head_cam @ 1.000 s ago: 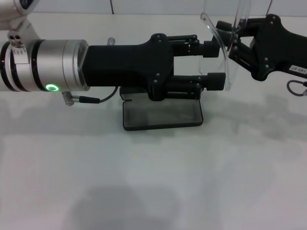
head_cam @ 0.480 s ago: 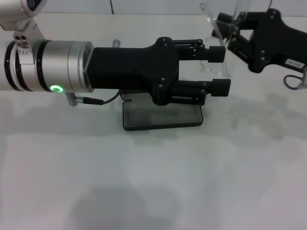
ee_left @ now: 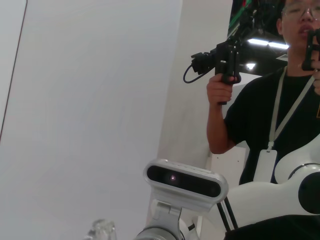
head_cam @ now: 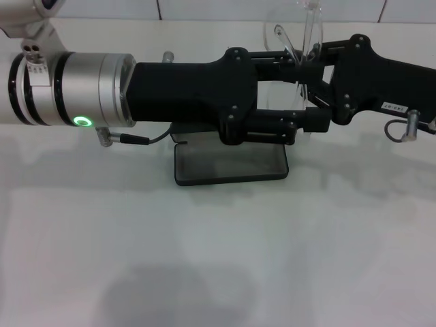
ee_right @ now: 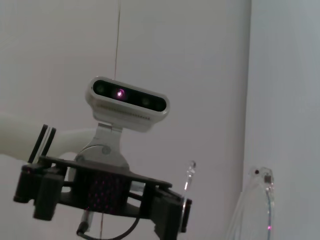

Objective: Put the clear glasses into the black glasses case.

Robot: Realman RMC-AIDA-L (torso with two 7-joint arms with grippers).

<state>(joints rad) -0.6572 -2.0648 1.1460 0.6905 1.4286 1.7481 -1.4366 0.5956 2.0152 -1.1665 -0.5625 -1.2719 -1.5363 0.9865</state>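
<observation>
The clear glasses are held upright in the air at the back right, and my right gripper is shut on them from the right. My left gripper reaches across from the left and is open. Its lower finger shows below the right gripper, which sits between its fingers. The black glasses case lies open on the table beneath the left gripper, its rear part hidden by that gripper. In the right wrist view the left gripper faces the camera, with part of the clear glasses beside it.
The white table stretches toward me in front of the case. A cable hangs under the left wrist. The left wrist view shows a person holding controllers and the robot's right wrist camera.
My right gripper has carried the clear glasses leftward, in between the left gripper's fingers. The left gripper has shifted slightly right. The case has not moved.
</observation>
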